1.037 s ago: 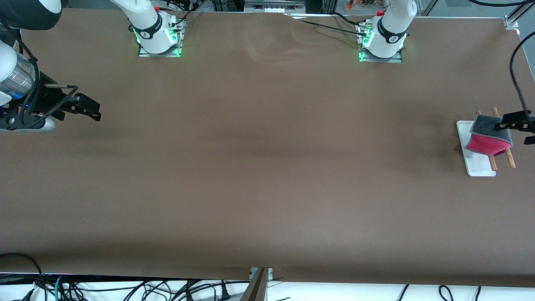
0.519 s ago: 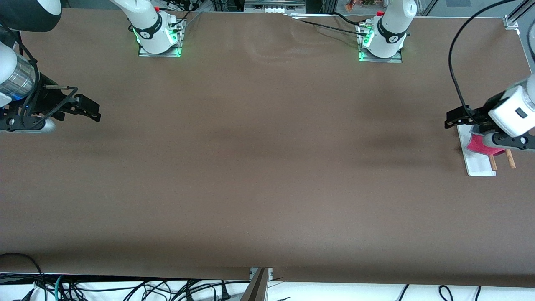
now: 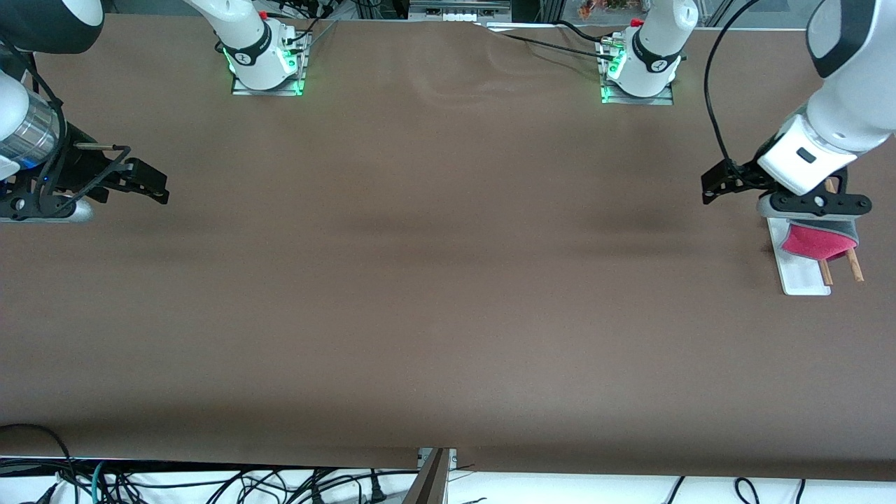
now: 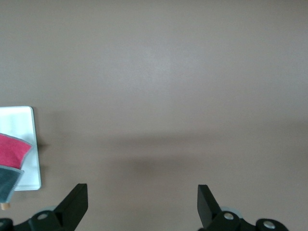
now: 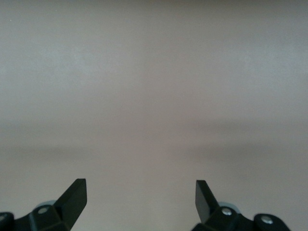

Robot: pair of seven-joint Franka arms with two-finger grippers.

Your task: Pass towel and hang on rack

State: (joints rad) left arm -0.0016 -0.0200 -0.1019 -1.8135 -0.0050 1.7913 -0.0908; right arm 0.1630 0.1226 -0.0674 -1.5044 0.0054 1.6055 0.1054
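The towel (image 3: 812, 242) hangs draped over the rack's two wooden rods (image 3: 853, 265), red-pink side showing under a grey edge, its upper part hidden by my left wrist. The rack's white base (image 3: 799, 277) stands at the left arm's end of the table. My left gripper (image 3: 711, 187) is open and empty, over bare table beside the rack toward the table's middle. In the left wrist view, the open gripper (image 4: 142, 202) is empty, with the towel (image 4: 12, 150) and the base (image 4: 21, 122) at the frame's edge. My right gripper (image 3: 152, 186) waits open and empty at the right arm's end, and is also open (image 5: 139, 199) in its wrist view.
A brown cloth (image 3: 448, 280) covers the table. The two arm bases (image 3: 266, 63) (image 3: 638, 66) stand along the edge farthest from the front camera. Cables (image 3: 210, 483) hang below the near edge.
My left gripper has left the towel and moved off the rack toward the table's middle. The towel stays draped on the rods. The right arm has not moved.
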